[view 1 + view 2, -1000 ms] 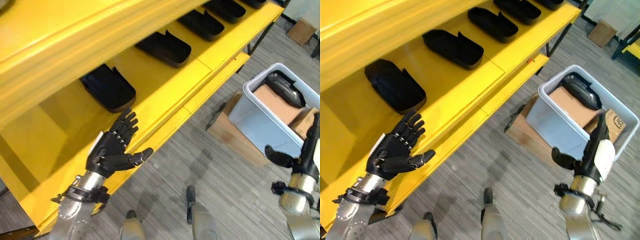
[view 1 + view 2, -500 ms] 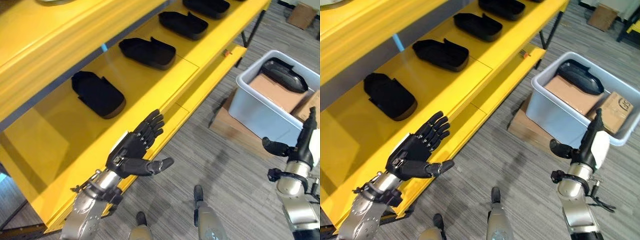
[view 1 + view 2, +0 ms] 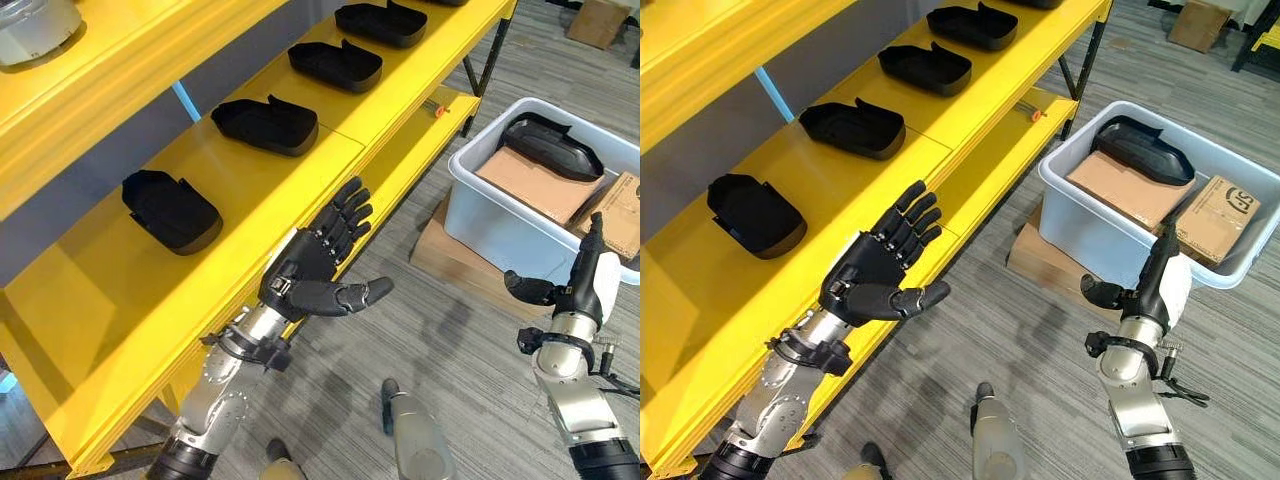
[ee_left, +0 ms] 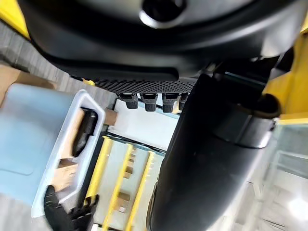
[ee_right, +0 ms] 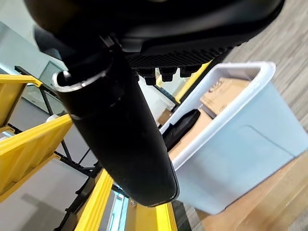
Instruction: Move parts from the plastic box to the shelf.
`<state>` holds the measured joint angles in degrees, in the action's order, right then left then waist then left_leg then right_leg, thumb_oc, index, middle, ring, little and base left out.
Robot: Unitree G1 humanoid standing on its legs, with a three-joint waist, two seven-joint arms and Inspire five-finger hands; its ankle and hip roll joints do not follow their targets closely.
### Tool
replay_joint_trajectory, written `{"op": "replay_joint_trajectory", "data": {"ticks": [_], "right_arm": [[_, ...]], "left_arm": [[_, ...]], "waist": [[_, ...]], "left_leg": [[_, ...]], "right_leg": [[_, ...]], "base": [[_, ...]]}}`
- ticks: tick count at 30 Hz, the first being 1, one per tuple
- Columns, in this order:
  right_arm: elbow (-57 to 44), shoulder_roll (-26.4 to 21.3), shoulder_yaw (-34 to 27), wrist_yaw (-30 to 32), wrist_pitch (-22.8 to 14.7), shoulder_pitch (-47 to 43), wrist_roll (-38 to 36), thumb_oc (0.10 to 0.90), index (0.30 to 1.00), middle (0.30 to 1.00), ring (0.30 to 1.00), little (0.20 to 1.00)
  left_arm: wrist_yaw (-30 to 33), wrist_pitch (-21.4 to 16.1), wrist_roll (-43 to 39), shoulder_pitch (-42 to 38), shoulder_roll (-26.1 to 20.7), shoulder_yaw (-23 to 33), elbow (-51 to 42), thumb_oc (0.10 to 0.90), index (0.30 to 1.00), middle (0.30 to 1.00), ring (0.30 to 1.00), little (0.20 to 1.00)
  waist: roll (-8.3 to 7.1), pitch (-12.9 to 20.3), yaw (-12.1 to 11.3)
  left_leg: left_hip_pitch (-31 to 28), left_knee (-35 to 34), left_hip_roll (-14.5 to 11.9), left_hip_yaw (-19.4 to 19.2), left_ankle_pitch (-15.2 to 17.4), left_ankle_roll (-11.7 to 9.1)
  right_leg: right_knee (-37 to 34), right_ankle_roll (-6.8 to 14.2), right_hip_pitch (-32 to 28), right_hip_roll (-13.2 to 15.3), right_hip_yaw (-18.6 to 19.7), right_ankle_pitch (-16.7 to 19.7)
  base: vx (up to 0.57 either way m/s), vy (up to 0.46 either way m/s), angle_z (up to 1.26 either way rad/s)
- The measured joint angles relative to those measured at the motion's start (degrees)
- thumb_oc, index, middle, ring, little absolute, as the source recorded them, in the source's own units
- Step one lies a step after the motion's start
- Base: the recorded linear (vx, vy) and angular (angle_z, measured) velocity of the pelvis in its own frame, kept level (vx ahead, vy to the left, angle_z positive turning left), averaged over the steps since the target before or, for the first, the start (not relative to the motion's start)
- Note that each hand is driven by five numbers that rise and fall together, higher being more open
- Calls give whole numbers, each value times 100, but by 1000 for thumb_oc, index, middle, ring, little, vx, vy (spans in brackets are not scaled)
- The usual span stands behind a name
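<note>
A pale grey plastic box [image 3: 500, 215] stands on the floor to the right of the yellow shelf [image 3: 260, 200]. One black moulded part [image 3: 548, 147] lies in the box on top of cardboard. Several like black parts [image 3: 170, 208] [image 3: 268, 122] [image 3: 336, 64] sit in a row on the shelf board. My left hand [image 3: 315, 265] hangs open in front of the shelf edge, fingers straight, holding nothing. My right hand [image 3: 590, 285] stands open and upright just in front of the box's near wall, also without a part. The right wrist view shows the box [image 5: 240, 139] and the part [image 5: 180, 127] past the fingers.
The box rests on flat cardboard [image 3: 450, 265] on the grey floor. Brown cartons [image 3: 1220, 215] fill the rest of the box. A silver-grey round object [image 3: 30, 25] stands on the upper shelf. A lower yellow shelf board [image 3: 420, 135] juts out near the box.
The whole picture has shifted, so the camera has moved. My left hand has come off the shelf edge and travelled right along the shelf. The right hand stays upright by the box.
</note>
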<state>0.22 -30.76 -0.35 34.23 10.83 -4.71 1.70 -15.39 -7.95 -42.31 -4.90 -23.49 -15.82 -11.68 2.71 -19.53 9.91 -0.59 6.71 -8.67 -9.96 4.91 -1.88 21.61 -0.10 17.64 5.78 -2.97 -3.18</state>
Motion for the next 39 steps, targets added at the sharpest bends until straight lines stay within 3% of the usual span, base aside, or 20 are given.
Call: {"op": "replay_joint_trajectory", "data": {"ticks": [3, 9, 10, 11, 12, 13, 15, 17, 18, 19, 20, 22, 26, 30, 31, 32, 33, 34, 37, 39], "right_arm": [[-24, 137, 10, -48, 58, 52, -19, 900, 1000, 1000, 1000, 1000], [-31, 232, 153, 250, 139, 386, -197, 900, 1000, 1000, 1000, 1000], [-20, 272, 307, 288, 139, 364, -196, 900, 1000, 1000, 1000, 1000], [19, 329, 414, 285, 146, 305, -202, 900, 1000, 1000, 1000, 1000], [13, 393, 524, 279, 152, 235, -253, 900, 1000, 1000, 1000, 1000], [15, 426, 563, 275, 149, 126, -291, 900, 1000, 1000, 1000, 1000], [19, 446, 571, 275, 137, -37, -431, 900, 1000, 1000, 1000, 1000], [-31, 506, 582, 279, 59, -85, -470, 900, 1000, 1000, 1000, 1000], [-60, 523, 568, 370, 43, -17, -475, 900, 1000, 1000, 1000, 1000], [-54, 552, 523, 457, 39, 7, -488, 900, 1000, 1000, 1000, 1000], [-41, 565, 486, 503, 20, -24, -495, 900, 1000, 1000, 1000, 1000], [12, 597, 403, 557, -17, -37, -522, 900, 1000, 1000, 1000, 1000], [12, 597, 403, 573, 22, -9, -524, 900, 1000, 1000, 1000, 1000], [27, 643, 398, 565, 112, -59, -527, 900, 1000, 1000, 1000, 1000], [48, 692, 400, 540, 107, -83, -527, 900, 1000, 1000, 1000, 1000], [57, 725, 398, 531, 103, -50, -526, 900, 1000, 1000, 1000, 1000], [69, 708, 383, 530, 98, 1, -522, 900, 1000, 1000, 1000, 1000], [94, 713, 337, 523, 84, 39, -517, 900, 1000, 1000, 1000, 1000], [99, 752, 241, 523, 96, 42, -522, 900, 1000, 1000, 1000, 1000], [140, 809, 223, 525, 96, 60, -519, 900, 1000, 1000, 1000, 1000]], "left_arm": [[223, 54, 4, -27, 9, 110, 14, 900, 1000, 1000, 1000, 1000], [272, 57, 116, -25, 150, 288, 43, 900, 1000, 1000, 1000, 1000], [289, 33, 279, -24, 150, 316, 49, 900, 1000, 1000, 1000, 1000], [343, 7, 328, -47, 117, 313, 69, 900, 1000, 1000, 1000, 1000], [378, -7, 343, -54, 132, 321, 118, 900, 1000, 1000, 1000, 1000], [382, -8, 437, -26, 125, 337, 121, 900, 1000, 1000, 1000, 1000], [378, -14, 496, -9, 91, 349, 173, 900, 1000, 1000, 1000, 1000], [384, -14, 529, 35, 91, 452, 214, 900, 1000, 1000, 1000, 1000], [382, -33, 578, 60, 24, 487, 204, 900, 1000, 1000, 1000, 1000], [377, -62, 687, 94, -62, 491, 193, 900, 1000, 1000, 1000, 1000], [377, -80, 715, 103, -90, 500, 200, 900, 1000, 1000, 1000, 1000], [381, -68, 729, 109, -89, 490, 226, 900, 1000, 1000, 1000, 1000], [365, -39, 827, -31, -80, 486, 231, 900, 1000, 1000, 1000, 1000], [359, 61, 929, -84, -101, 485, 290, 900, 1000, 1000, 1000, 1000], [358, 62, 951, -30, -96, 476, 341, 900, 1000, 1000, 1000, 1000], [353, 66, 952, 28, -108, 462, 346, 900, 1000, 1000, 1000, 1000], [345, 66, 950, 79, -109, 464, 333, 900, 1000, 1000, 1000, 1000], [341, 64, 948, 117, -116, 467, 344, 900, 1000, 1000, 1000, 1000], [314, 96, 946, 123, -265, 491, 369, 900, 1000, 1000, 1000, 1000], [296, 166, 948, 121, -306, 484, 509, 900, 1000, 1000, 1000, 1000]], "waist": [[-19, -10, -143], [-24, -12, -232], [-35, -24, -254], [-121, -75, -298], [-265, -150, -465], [-325, -188, -605], [-274, -185, -676], [-154, -183, -830], [-243, -158, -807], [-370, -132, -785], [-398, -139, -785], [-322, -145, -538], [-361, -136, -422], [-379, -146, -442], [-355, -137, -534], [-347, -111, -522], [-374, -89, -491], [-399, -12, -502], [-408, 3, -405], [-410, 4, -319]], "left_leg": [[55, -90, 361, 608, 102, 100], [94, -70, 489, 540, -59, -167], [270, 329, 530, 568, 16, -175], [528, 893, 564, 621, 108, -84], [901, 1415, 758, 1022, 380, 38], [1080, 1312, 994, 1363, 427, 134], [1193, 854, 1095, 1372, 243, 308], [1165, 676, 655, 907, -203, 430], [1088, 486, 665, 819, -295, 373], [1002, 329, 764, 751, -361, 321], [960, 273, 793, 696, -405, 311], [757, -56, 786, 651, -595, 327], [490, -191, 861, 384, -578, 394], [291, 72, 797, 84, -244, 563], [216, 144, 622, -7, -159, 557], [159, 132, 543, -100, -169, 576], [109, 91, 531, -195, -158, 515], [150, 41, 546, -285, -142, 485], [175, -164, 609, -310, -269, 524], [125, -214, 608, -309, -316, 490]], "right_leg": [[-779, -24, -208, -216, 410, 513], [-1751, 178, -532, -172, 506, 1151], [-1950, 178, -578, -178, 563, 1140], [-2013, 87, -654, -172, 744, 1220], [-2046, -19, -714, -98, 1050, 1363], [-2080, 8, -698, -95, 1189, 1368], [-2080, 272, -588, -174, 1195, 1193], [-1120, 193, -321, -476, 945, 848], [-68, 126, -222, -467, 671, 264], [-41, 138, -420, -368, 541, -166], [-320, 147, -550, -300, 545, -193], [-895, 266, -855, -320, 558, 177], [-1162, 337, -1086, -311, 729, 332], [-29, 588, -638, -412, 464, 499], [238, 707, -465, -417, 334, 642], [189, 663, -506, -378, 226, 687], [290, 303, -436, -227, 10, 409], [2, 295, -452, -17, -66, 247], [-1487, 579, -682, 495, 84, 423], [-2040, 755, -728, 874, 47, 780]], "base": [[98, -49, -86], [124, 23, -16], [179, 113, -3], [221, 149, -16], [209, 144, -50], [191, 151, -66], [127, 131, -83], [114, 153, -90], [129, 173, -34], [112, 142, -30], [108, 146, -28], [136, 205, -25], [137, 139, -34], [80, 48, -52], [72, -61, -78], [156, -244, -73], [165, -324, -42], [228, -449, -42], [164, -290, -18], [189, -288, 1]]}}
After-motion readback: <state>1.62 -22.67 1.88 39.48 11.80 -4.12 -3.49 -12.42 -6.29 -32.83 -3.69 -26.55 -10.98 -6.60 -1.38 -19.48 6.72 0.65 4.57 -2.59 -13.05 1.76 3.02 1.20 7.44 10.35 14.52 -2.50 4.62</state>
